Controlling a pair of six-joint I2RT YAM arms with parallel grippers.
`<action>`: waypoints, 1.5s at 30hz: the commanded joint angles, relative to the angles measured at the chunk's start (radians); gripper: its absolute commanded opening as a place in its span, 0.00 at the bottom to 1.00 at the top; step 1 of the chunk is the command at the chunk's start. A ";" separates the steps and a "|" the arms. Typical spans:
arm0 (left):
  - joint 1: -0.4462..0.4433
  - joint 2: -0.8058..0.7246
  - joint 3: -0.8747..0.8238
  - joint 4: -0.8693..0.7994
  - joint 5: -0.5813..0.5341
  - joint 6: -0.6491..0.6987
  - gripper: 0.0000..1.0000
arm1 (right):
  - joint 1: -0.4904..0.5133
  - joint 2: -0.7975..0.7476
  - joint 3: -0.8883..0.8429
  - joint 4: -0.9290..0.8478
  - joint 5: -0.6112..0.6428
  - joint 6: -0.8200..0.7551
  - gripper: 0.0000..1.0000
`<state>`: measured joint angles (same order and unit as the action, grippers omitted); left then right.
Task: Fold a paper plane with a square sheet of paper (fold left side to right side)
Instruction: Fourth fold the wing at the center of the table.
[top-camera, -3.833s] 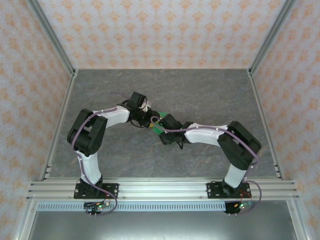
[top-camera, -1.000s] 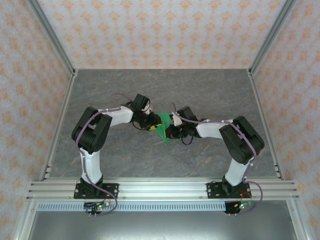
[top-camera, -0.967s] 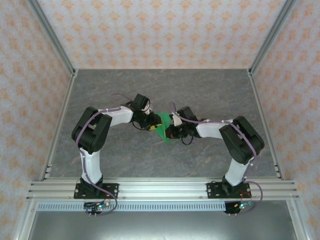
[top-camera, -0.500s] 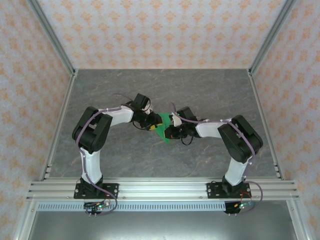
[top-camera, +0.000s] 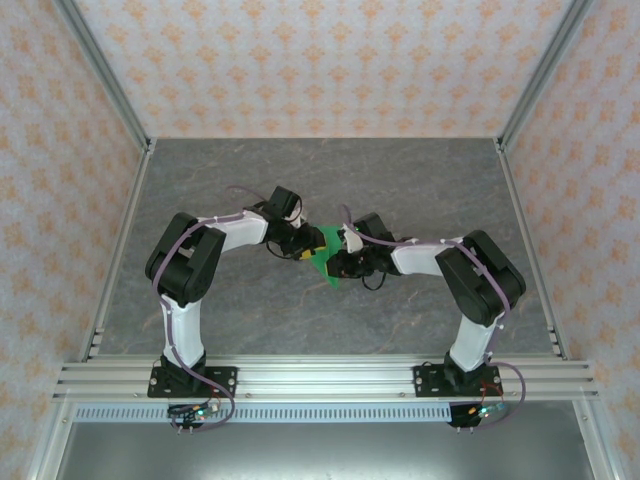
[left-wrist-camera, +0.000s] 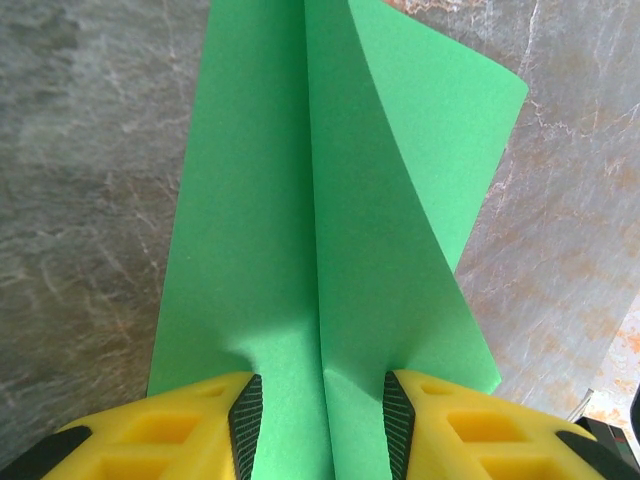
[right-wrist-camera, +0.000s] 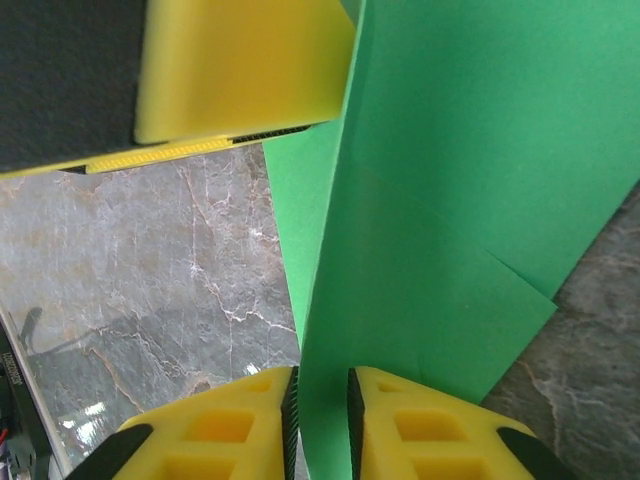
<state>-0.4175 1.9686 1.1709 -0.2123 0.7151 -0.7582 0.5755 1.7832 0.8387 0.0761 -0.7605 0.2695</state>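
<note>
The square sheet of paper is bright green and folded, and it lies between my two grippers at the table's middle. In the left wrist view the paper has a straight centre crease, and its right flap lifts and curls. My left gripper is open; its fingers straddle the crease, tips against the paper. From above, the left gripper sits just left of the sheet. My right gripper has its jaws slightly apart around an upright flap of the paper. The right gripper meets the sheet from the right.
The grey marbled table runs out to metal frame posts and patterned walls on three sides. A rail carrying both arm bases crosses the near edge. The left gripper's yellow finger hangs close above the flap in the right wrist view.
Since the oldest frame the right gripper has swung further away and to the right, and more of the green paper shows between the grippers. Over the last second the arms barely moved.
</note>
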 joint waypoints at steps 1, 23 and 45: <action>-0.010 0.032 0.006 -0.054 -0.051 0.017 0.41 | -0.003 -0.028 0.029 0.005 -0.013 0.001 0.26; -0.010 0.026 0.006 -0.058 -0.052 0.019 0.41 | -0.094 -0.034 0.088 0.067 -0.042 0.198 0.38; -0.010 0.026 0.005 -0.057 -0.051 0.020 0.41 | -0.095 0.086 0.149 0.093 -0.039 0.246 0.25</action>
<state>-0.4187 1.9686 1.1709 -0.2127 0.7124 -0.7582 0.4793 1.8442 0.9535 0.1402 -0.7937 0.5064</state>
